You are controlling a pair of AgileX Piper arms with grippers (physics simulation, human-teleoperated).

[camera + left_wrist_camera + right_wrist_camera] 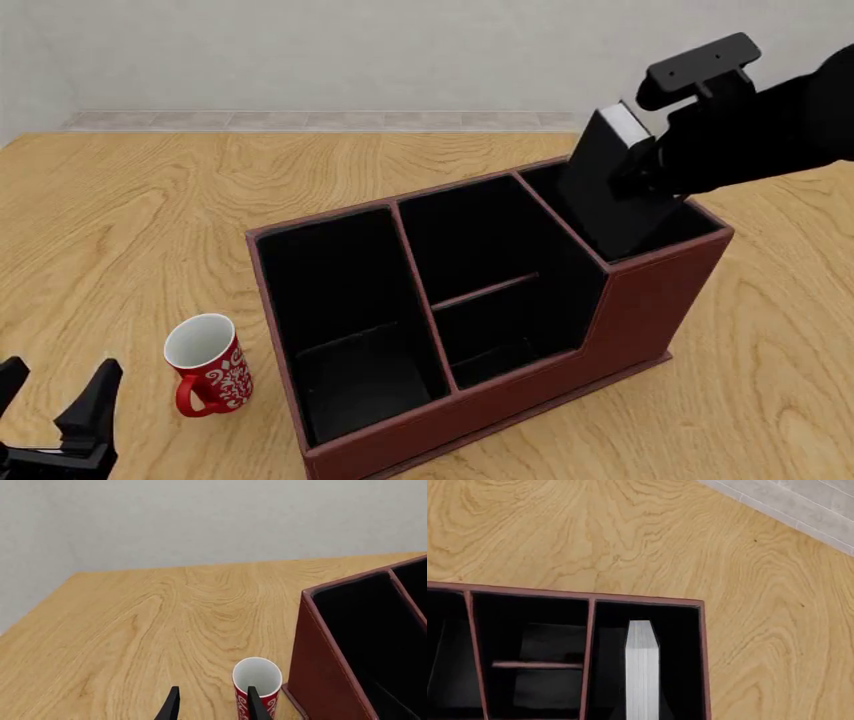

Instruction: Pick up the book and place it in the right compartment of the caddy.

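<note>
At the lower edge of the left wrist picture, the left gripper [212, 705] is seen with its two dark fingers spread apart and nothing between them. A red mug [257, 687] with a white inside stands on the wooden table [153, 625] just behind one fingertip, close beside the outer wall of the caddy [320, 670] at the right of the frame.

Across the front picture, the caddy [641, 305] is shown in the middle of the table, its three black-lined sections open. The book [611, 185] is held tilted at upper right, its lower end sunk into the right compartment [667, 228], the section with the tallest walls. The right gripper [647, 165] is closed on the book's upper part. The left gripper [54, 405] is seen spread at lower left, near the mug [207, 365].

Low in the right wrist picture, the book's white page edges [642, 672] are seen inside the rightmost compartment [680, 665]. The gripper's fingers are not visible there.
</note>
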